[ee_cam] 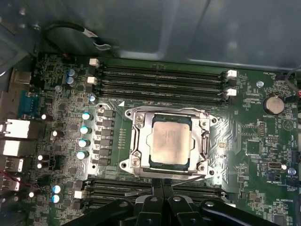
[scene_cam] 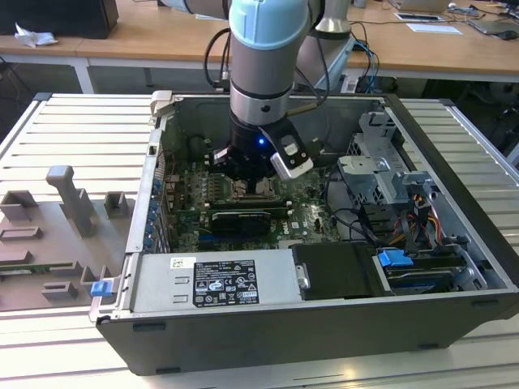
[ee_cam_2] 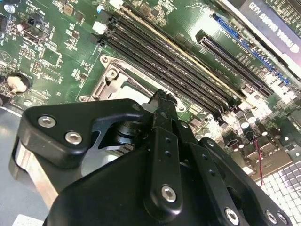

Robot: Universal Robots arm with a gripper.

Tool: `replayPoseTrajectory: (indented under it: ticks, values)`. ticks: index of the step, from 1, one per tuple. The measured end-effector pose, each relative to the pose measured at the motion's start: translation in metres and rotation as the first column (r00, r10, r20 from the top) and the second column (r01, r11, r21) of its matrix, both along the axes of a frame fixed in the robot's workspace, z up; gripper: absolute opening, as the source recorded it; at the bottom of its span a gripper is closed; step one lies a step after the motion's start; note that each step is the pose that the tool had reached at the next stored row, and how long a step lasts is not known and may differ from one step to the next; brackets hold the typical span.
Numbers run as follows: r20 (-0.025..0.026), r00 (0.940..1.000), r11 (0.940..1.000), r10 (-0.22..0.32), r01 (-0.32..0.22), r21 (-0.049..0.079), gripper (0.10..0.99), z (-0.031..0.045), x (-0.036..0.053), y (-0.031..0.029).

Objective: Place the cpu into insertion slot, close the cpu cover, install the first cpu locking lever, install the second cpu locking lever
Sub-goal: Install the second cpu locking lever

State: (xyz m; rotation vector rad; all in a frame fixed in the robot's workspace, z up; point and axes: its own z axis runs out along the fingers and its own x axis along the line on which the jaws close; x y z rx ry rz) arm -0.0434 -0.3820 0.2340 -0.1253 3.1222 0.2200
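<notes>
**CPU seated, cover down: my gripper works at the socket's edge**

Inside the open computer case, I hang over the motherboard with my gripper clenched, its two fingertips pressed together with no gap and nothing visibly held between them. In the first wrist view the tips sit just at the near edge of the slot, beside the memory slots that flank it on either side.

The cpu already lies flat in the slot, its pale metal top square to the frame. The cover appears to be folded down around it, its silvery frame ringing the chip and the chip showing through the window. So I judge the first two steps done.

The levers are the open question. A thin metal bar runs along the slot's near edge, close to my fingertips, and I take it for a locking lever, but I cannot tell whether it is latched under its hook or merely resting. The second lever I cannot make out with confidence.

In the second wrist view my gripper blocks most of the slot; a corner of the frame shows beyond it. From the exterior view, my arm descends straight into the case, gripper low over the board, the graphics card just beside it.
</notes>
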Motion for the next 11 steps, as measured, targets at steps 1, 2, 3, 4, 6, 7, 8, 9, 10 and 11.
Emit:
replayPoseTrajectory:
  ticks: [1,2,3,4,6,7,8,9,10,11]
  values:
    - [0.0003,1.0,1.0,0.0,0.0,0.0,0.106,-0.0006,-0.0009,0.0]
    - [0.0006,1.0,1.0,0.001,-0.001,0.0,0.106,-0.001,-0.0023,0.0]
    - [0.0012,1.0,1.0,0.002,-0.002,0.0,0.106,-0.0017,-0.0047,0.0]
    - [0.0015,1.0,1.0,0.003,-0.003,0.0,0.106,-0.0022,-0.0065,0.0]
    - [0.002,1.0,1.0,0.005,-0.005,0.003,0.106,-0.0039,-0.0112,0.0]
    - [0.0021,1.0,0.9999,0.007,-0.007,0.009,0.106,-0.0056,-0.0159,-0.0001]
    - [0.0023,1.0,0.9999,0.008,-0.008,0.012,0.106,-0.0068,-0.018,-0.0002]
    - [0.0023,1.0,0.9998,0.009,-0.009,0.015,0.106,-0.0081,-0.0195,-0.0003]
    - [0.0023,1.0,0.9998,0.009,-0.009,0.02,0.106,-0.0097,-0.0203,-0.0004]
    - [0.0023,1.0,0.9997,0.01,-0.01,0.024,0.106,-0.0099,-0.0204,-0.0007]
